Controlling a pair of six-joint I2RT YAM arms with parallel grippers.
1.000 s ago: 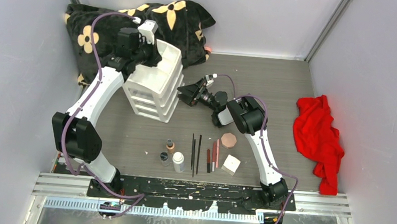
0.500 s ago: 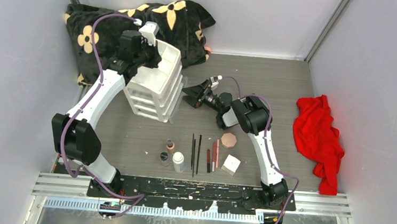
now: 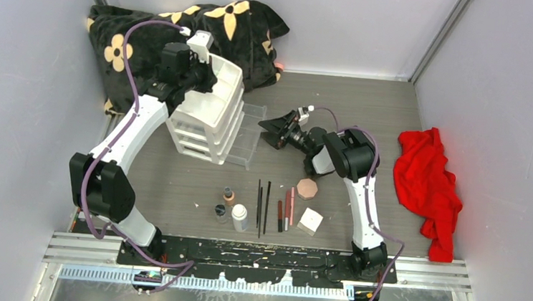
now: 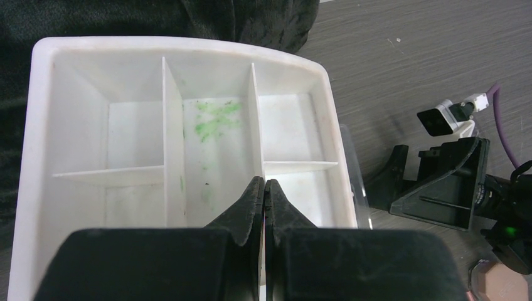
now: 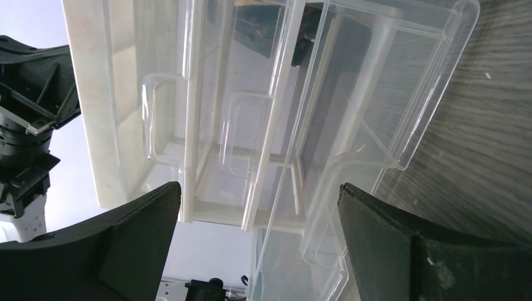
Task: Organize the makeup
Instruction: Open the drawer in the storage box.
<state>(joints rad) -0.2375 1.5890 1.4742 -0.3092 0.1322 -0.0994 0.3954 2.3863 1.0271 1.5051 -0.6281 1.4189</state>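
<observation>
Holds left gripper [image 4: 263,185] shut over box [image 3: 213,107], points right gripper [image 5: 260,213], jaws wide, at pulled-out drawer [image 3: 249,136], leaves makeup [image 3: 240,217] lined up nearby.

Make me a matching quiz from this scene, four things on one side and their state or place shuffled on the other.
Things:
1. left gripper
2. right gripper
3. lowest clear drawer
4. red cloth

States or places:
A. heaped far to the right
B. jaws wide apart
C. slid partway out
D. jaws closed

Pairs: 1-D, 2-B, 3-C, 4-A
</observation>
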